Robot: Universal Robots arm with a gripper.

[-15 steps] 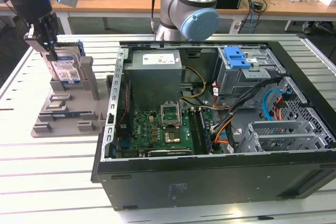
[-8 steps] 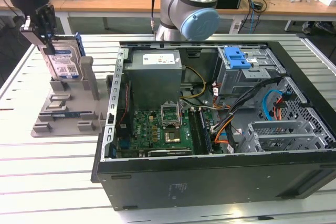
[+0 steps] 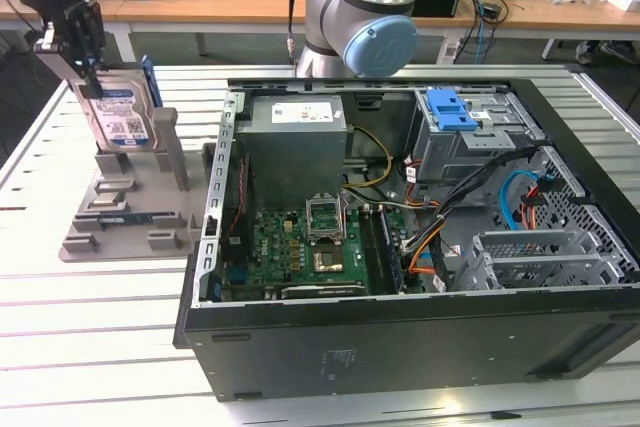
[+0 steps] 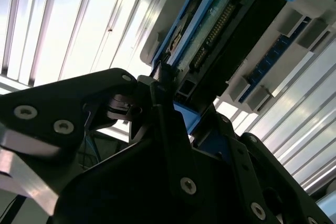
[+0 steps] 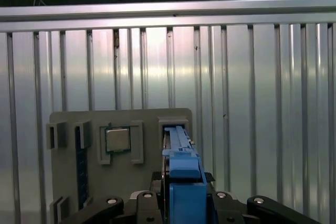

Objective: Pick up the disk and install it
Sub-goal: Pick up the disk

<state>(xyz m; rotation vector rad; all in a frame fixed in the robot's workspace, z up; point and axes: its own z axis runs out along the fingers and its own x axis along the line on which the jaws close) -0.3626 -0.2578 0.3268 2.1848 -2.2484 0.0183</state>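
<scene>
Slippage is the worry: the claw (image 3: 84, 65) pinches only the top edge of the disk (image 3: 122, 112), upright in the grey stand (image 3: 120, 222) at the exterior view's upper left (blue frame included). A crooked lift could jam it against the stand's posts.

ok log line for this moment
gripper: shut on disk | disk: upright at grey holder, exterior view's left | computer case: open

The exterior view looks down from high on the slatted aluminium table (image 3: 90, 307), grey plastic parts holder (image 3: 125, 212) at upper left. Both wrist views hang close above that holder (image 5: 147, 121): the first faces straight down, the second slants along the blue-framed silver hard drive (image 4: 220, 30).
</scene>
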